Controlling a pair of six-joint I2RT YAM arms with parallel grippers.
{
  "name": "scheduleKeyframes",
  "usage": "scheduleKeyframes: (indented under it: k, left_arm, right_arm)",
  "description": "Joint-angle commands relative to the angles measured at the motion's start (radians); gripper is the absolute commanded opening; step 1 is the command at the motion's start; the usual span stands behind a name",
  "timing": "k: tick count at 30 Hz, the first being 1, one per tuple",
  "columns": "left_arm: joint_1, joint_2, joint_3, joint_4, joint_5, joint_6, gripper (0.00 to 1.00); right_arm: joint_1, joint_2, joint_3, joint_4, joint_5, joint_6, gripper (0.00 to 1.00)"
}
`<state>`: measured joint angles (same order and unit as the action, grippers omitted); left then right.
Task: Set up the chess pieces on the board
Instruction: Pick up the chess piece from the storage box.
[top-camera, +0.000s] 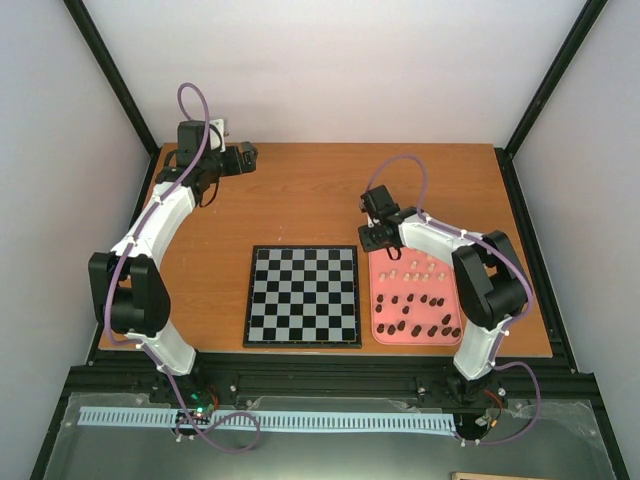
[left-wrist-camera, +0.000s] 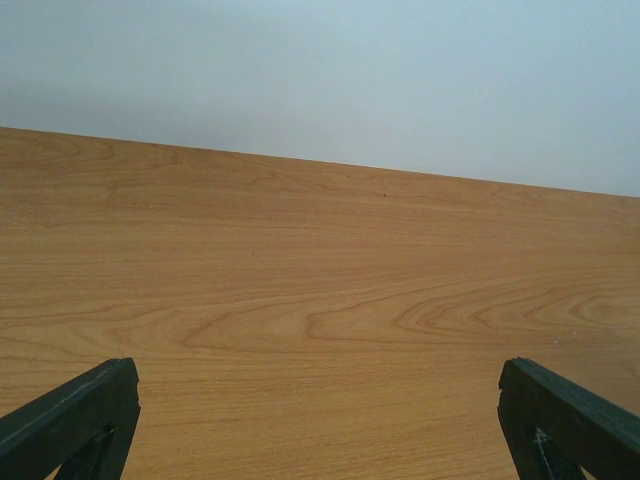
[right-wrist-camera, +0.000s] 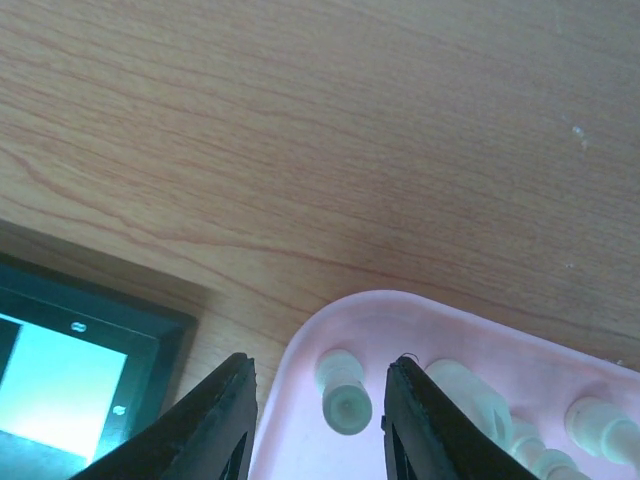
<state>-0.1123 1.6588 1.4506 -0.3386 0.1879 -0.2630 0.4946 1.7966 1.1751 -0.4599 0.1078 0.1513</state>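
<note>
Chess pieces (top-camera: 415, 300), tiny turned figurines, sit in the pink rectangular plastic tray (top-camera: 374, 312) on the right side of the wooden bench (top-camera: 300, 200). That goes for every one I can spot. The tray lies just beside the flat black-and-grey checkered board (top-camera: 303, 296).

Pale cream pieces (top-camera: 412, 268) crowd the tray's far end and dark brown pieces (top-camera: 420, 318) fill the near end. From overhead they're far too small to tell a pawn from a rook. The right arm's elbow hangs over the tray's right edge, so that side is partly hidden.

Over to the right claw (top-camera: 372, 238), down at the tray's far left corner. Its own camera shows the black fingers (right-wrist-camera: 225, 420) drawn in narrow, either side of one cream piece (right-wrist-camera: 343, 398) just inside the pink rim. The right finger is almost on the piece, while the left one looks to be out by the rim, with a gap. It's not pinching, only bracketing.

More cream pieces run off the lower right edge of that view, cut off. Only a black-framed corner of the board shows at lower left.

The left claw (top-camera: 245, 155) hangs at the bench's far left, well apart from everything. It is spread wide, and only its two finger ends poke into its own view, with plain wood grain and pale wall beyond.
</note>
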Motion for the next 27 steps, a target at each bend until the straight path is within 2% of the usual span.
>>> scheduleKeyframes:
  k: [1, 22, 27]
  left_arm:
    - [-0.003, 0.014, 0.056, -0.008, -0.001, -0.009, 1.0]
    - [-0.003, 0.02, 0.06, -0.012, -0.007, -0.01, 1.0]
    - [-0.003, 0.022, 0.06, -0.013, -0.009, -0.01, 1.0]
  right_arm:
    - [-0.014, 0.03, 0.024, 0.001, 0.01, 0.01, 0.37]
    - [-0.028, 0.073, 0.029, 0.001, 0.009, 0.016, 0.36]
    - [-0.03, 0.071, 0.028, 0.0, 0.009, 0.021, 0.3]
